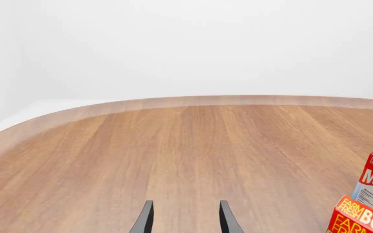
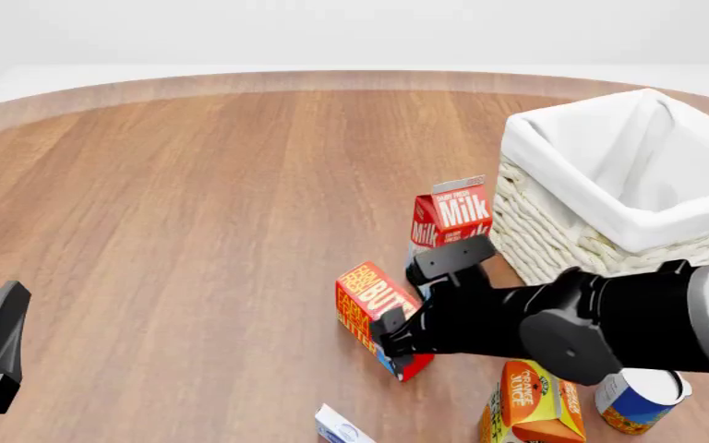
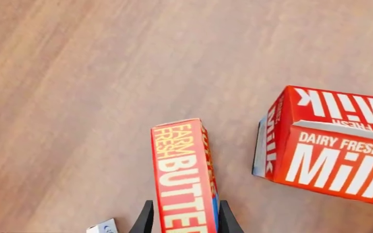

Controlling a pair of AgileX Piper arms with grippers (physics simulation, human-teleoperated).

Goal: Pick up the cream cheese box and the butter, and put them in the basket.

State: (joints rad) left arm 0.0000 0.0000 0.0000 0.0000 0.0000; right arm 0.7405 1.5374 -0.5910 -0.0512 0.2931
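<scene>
The right pincer is open over the butter beside the milk carton; the left pincer hangs spread over the table.

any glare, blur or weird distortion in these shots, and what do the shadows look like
Front view: even, soft light, no glare; only faint shadows under the butter and milk carton; the table edge bows into a curve. Left wrist view: sharp, same curved edge, no clear shadows. Right wrist view: crisp lettering on the butter between the right gripper fingers, no blur.
</scene>
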